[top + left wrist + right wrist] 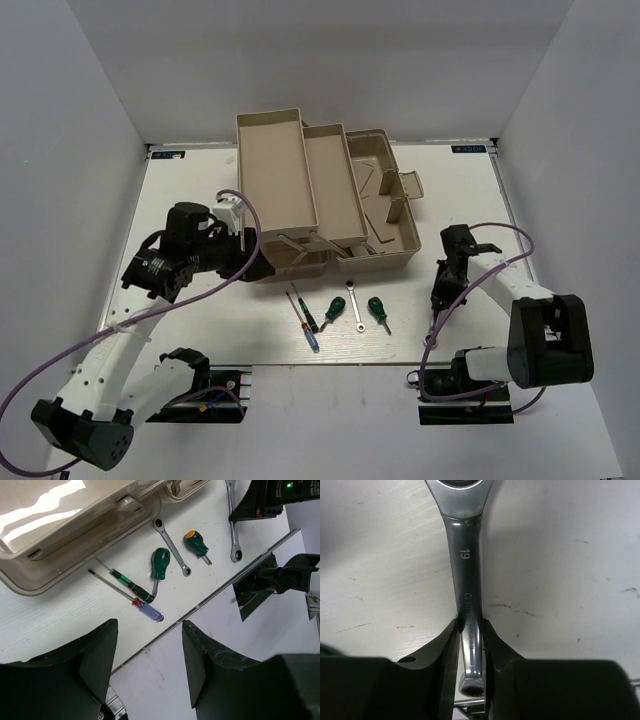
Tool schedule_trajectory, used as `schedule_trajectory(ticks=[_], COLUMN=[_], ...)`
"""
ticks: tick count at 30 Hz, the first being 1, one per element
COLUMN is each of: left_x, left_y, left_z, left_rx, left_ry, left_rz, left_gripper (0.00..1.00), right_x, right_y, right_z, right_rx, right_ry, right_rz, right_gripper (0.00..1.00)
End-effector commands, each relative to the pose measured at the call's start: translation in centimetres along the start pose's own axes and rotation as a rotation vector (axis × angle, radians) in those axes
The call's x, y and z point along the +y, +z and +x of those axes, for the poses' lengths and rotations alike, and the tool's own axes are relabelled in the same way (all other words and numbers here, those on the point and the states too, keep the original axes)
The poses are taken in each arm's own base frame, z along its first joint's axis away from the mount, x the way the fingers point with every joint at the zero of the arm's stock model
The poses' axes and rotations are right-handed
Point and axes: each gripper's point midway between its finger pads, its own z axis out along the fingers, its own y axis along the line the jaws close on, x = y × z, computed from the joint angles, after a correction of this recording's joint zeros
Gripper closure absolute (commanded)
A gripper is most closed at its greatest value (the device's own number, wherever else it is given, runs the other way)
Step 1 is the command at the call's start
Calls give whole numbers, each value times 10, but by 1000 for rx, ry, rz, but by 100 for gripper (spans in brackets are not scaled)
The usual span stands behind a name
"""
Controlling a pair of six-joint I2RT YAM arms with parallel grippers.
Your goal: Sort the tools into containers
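"19" stamped on shank of long silver wrench (pixel 466 555); lettering below it blurred and part-hidden by fingers, unreadable. Right gripper (pixel 470 645) clamped tight on that wrench near its small ring end, over white table (pixel 450 200) at right of top view; resting or lifted, can't tell. Wrench head cut off at top edge. Left gripper (pixel 150 645) spread wide, holding nothing, beside beige plastic cantilever toolbox (pixel 385 215) with long beige trays (pixel 275 170) swung out. Loose at lower centre: small silver wrench (pixel 353 303), stubby green-handled screwdriver (pixel 332 310), orange-capped green screwdriver (pixel 196 542), blue-handled precision screwdriver (pixel 311 335), thin green-and-black precision screwdriver (pixel 131 584). Blue corner labels too small to read.
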Motion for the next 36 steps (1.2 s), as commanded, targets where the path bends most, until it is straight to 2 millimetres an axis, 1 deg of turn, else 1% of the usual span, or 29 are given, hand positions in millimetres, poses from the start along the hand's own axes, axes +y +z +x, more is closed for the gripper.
schedule_trajectory(ticks=[1,2,3,5,6,9,10,11,13,14,16,17,18,20,21,22,23,24,25,26,27,28,29,30,31,32,33,35,36], left_x=[-4,-6,-8,-12,-10,-20,-21,-24,-26,-29,-32,-38,-39,-45,-57,-61,-64,-75,-79,-84,-84,-95,-100,-102,-108,-109,-111,-110,-114], left_y=[7,11,11,19,22,27,32,33,35,40,46,48,54,61,64,68,75,80,84,88,99,103,107,112,119,123,124,136,137], left_z=[-4,-4,-2,-2,-4,-4,-1,-1,0,2,4,6,11,12,13,13,13,19,22,21,30,33,35,39,41,42,41,44,44], left_rx=[-7,2,7,23,27,47,66,63,73,83,99,100,130,137,145,147,161,178,190,191,224,227,233,240,238,233,221,209,199], left_ry=[13,19,24,38,34,63,68,78,97,109,121,142,143,155,182,197,209,229,243,260,268,298,310,322,333,341,324,320,306], left_rz=[12,20,26,42,29,51,50,60,61,65,70,82,83,83,113,114,104,120,119,113,103,115,117,116,110,101,92,77,76], left_gripper=[36,36,36,36,36,36,36,36,36,36,36,36,36,36,36,36,36,36,36,36,36,36,36,36,36,36,36,36,36], right_x=[0,4,7,9,9,7,8,10,16,18,26,33,37,46,50,56,67,75,80,95,104,113,121,134,142,147,158,172,182], right_y=[-24,-34,-40,-50,-51,-62,-67,-73,-96,-102,-127,-133,-148,-159,-163,-172,-177,-187,-193,-194,-196,-194,-191,-183,-188,-186,-176,-189,-166], right_z=[-21,-30,-33,-37,-38,-42,-42,-46,-60,-60,-74,-72,-80,-81,-84,-90,-89,-102,-107,-114,-117,-125,-135,-139,-155,-161,-164,-184,-186], right_rx=[-74,-110,-117,-130,-134,-152,-157,-176,-248,-254,-329,-322,-364,-367,-377,-400,-395,-444,-460,-442,-447,-432,-426,-398,-428,-432,-410,-468,-420], right_ry=[35,32,33,27,30,33,26,15,-19,-26,-64,-82,-95,-113,-122,-138,-161,-181,-199,-231,-257,-281,-304,-332,-374,-394,-424,-477,-509], right_rz=[-17,-39,-56,-71,-74,-81,-93,-103,-150,-161,-209,-253,-277,-326,-345,-369,-426,-459,-480,-539,-561,-586,-595,-622,-624,-630,-636,-650,-645], right_gripper=[100,100,100,100,100,100,100,100,100,100,100,100,100,100,100,100,100,100,100,100,100,100,100,100,100,100,100,100,100])
